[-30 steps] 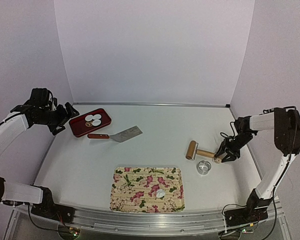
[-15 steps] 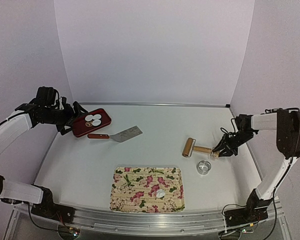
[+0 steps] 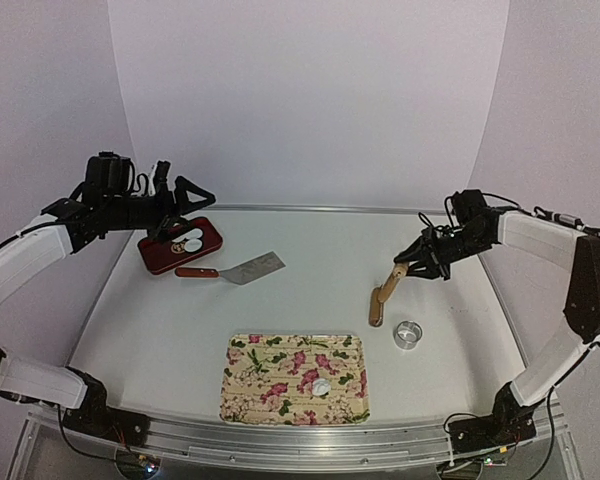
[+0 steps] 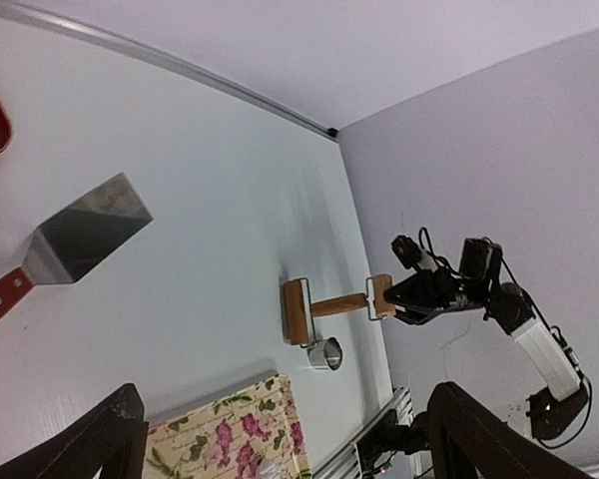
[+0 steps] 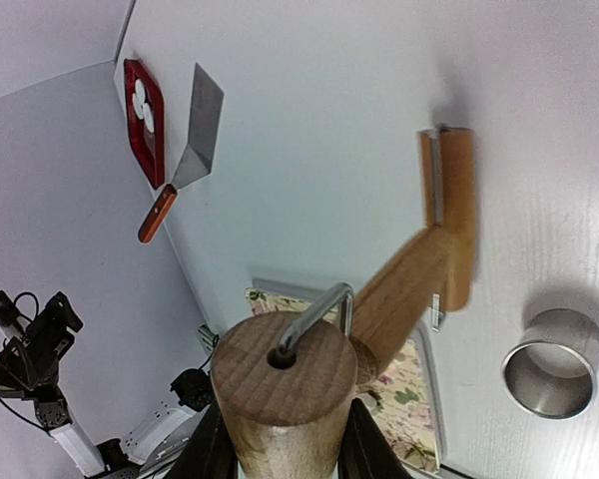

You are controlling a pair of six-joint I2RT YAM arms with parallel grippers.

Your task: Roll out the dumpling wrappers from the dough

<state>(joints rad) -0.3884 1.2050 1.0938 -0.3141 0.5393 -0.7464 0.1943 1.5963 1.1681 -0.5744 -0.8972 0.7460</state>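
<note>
A small white lump of dough [image 3: 321,386] lies on the floral tray [image 3: 270,400]. White round dumpling wrappers [image 3: 192,243] lie in the red tray [image 3: 208,240], partly hidden by my left gripper [image 3: 185,190]. That gripper hangs open and empty above the red tray. My right gripper [image 3: 412,262] is shut on the small end of the wooden roller [image 3: 383,295], lifted off the table. The roller slopes down to the left, its wide drum [image 5: 449,220] on or near the table. In the right wrist view, the fingers [image 5: 215,444] clamp the small drum [image 5: 280,384].
A metal ring [image 3: 407,334] stands just right of the roller's low end. A spatula [image 3: 242,268] with a red handle lies between the red tray and the table's middle. Walls close the back and both sides.
My right gripper closed on the roller's small end and lifted it up and left, so the roller now tilts. The left arm swung right and now hangs above the red tray.
</note>
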